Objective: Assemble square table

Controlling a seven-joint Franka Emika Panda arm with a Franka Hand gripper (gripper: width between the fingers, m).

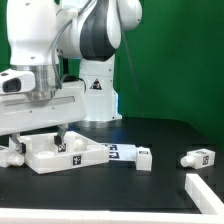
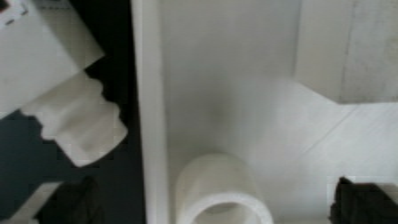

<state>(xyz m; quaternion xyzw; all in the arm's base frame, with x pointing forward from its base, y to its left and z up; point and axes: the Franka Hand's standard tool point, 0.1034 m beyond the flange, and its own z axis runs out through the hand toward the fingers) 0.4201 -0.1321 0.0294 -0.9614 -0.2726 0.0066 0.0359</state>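
The white square tabletop (image 1: 50, 158) lies on the black table at the exterior view's left, tags on its side. My gripper (image 1: 59, 134) hangs low right over it. In the wrist view the gripper (image 2: 217, 202) is open: one dark fingertip (image 2: 68, 202) is outside the panel's edge and the other is over the panel (image 2: 231, 90). A rounded raised white part (image 2: 221, 192) sits between them, not gripped; I cannot tell if it is a socket or a leg end. One tagged leg (image 1: 133, 154) lies just beside the tabletop, and another (image 1: 196, 157) lies further toward the exterior view's right.
A white angled bar (image 1: 200, 188) lies at the front right of the exterior view. More white pieces (image 2: 80, 125) lie on the table beside the tabletop's edge, also seen at the exterior view's far left (image 1: 11, 155). The robot base (image 1: 98, 95) stands behind.
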